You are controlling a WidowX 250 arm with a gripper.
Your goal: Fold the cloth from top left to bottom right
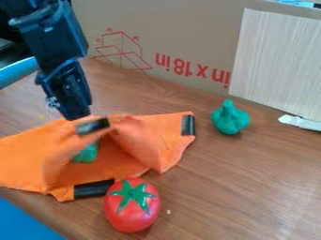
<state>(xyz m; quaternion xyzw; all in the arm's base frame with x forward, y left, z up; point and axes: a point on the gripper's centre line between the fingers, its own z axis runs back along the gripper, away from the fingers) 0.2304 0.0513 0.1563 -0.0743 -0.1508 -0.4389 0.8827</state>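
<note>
The black gripper [76, 105] hangs down at the left, its lower end right at the raised upper edge of the orange cloth [169, 136]. Blurred folds of the cloth stand up off the table around a dark corner patch just below and right of the gripper. Other black patches mark the cloth's right corner and its bottom corner. Inside the folds, a green object [87, 153] is partly covered by the cloth. Whether the gripper has hold of the cloth is unclear.
A red tomato [132, 205] touches or nearly touches the cloth's bottom corner. Farther right on the wooden table [251, 187] is a bumpy green object [230, 117]. A cardboard box [175, 33] and a pale board [276, 61] stand behind. Something blue [22, 222] lies at the lower left.
</note>
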